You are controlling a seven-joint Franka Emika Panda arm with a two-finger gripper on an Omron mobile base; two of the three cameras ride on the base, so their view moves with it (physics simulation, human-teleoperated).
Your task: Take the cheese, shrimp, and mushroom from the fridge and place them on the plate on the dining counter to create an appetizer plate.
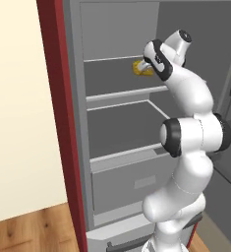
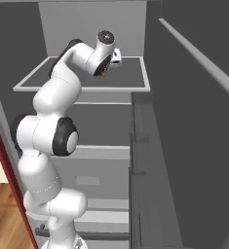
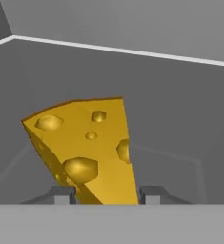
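Gripper point(image 3: 106, 196) is way up inside the fridge point(image 1: 117, 123) at the upper shelf point(image 2: 82, 82), fingers sitting on either side of the cheese point(image 3: 85, 150), looks like it's clamped on it. Cheese wedge is just over that shelf, toward the far wall, holes facing the hand camera.

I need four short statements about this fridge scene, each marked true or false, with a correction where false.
1. The cheese sits between the two fingertips of the claw. True.
2. The cheese is red and smooth. False: it is yellow, with holes.
3. The claw reaches to a shelf in the fridge. True.
4. The cheese lies in the bottom drawer. False: it is at an upper shelf, above the drawers.
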